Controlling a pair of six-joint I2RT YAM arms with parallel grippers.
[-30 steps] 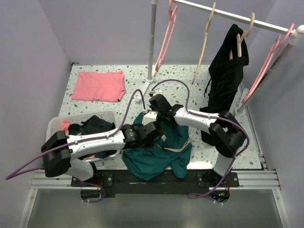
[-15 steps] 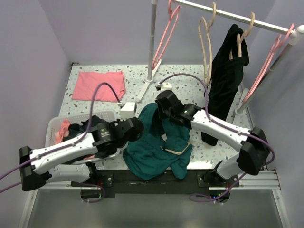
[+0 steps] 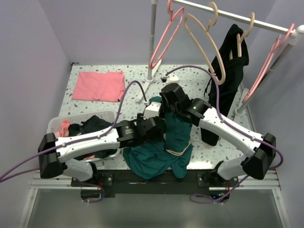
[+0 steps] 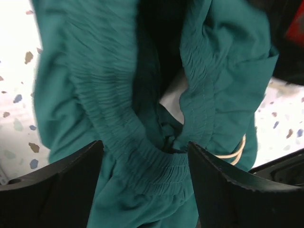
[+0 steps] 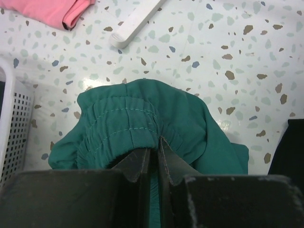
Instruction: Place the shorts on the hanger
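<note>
The dark teal shorts (image 3: 159, 149) lie bunched at the near middle of the table, their waistband pulled up. My right gripper (image 3: 165, 101) is shut on a fold of that waistband (image 5: 135, 121), its jaws pressed together on the fabric (image 5: 158, 141). My left gripper (image 3: 155, 125) is just in front, open, with its fingers either side of the gathered waistband (image 4: 147, 159) and not pressing it (image 4: 144, 145). A loop of cream drawstring (image 4: 236, 153) shows at the right. The salmon-pink hanger (image 3: 164, 38) hangs on the rail at the back, well above both grippers.
A tan hanger (image 3: 206, 38), a black garment (image 3: 227, 71) and another pink hanger (image 3: 266, 61) hang on the rail. A pink cloth (image 3: 99, 85) lies at the back left. A white basket (image 3: 56, 124) of dark clothes stands at the left. The rack's white foot (image 5: 137, 21) lies behind.
My left gripper has opened and come back around the waistband. My right gripper has drawn the waistband up and back. The tan hanger has swung round.
</note>
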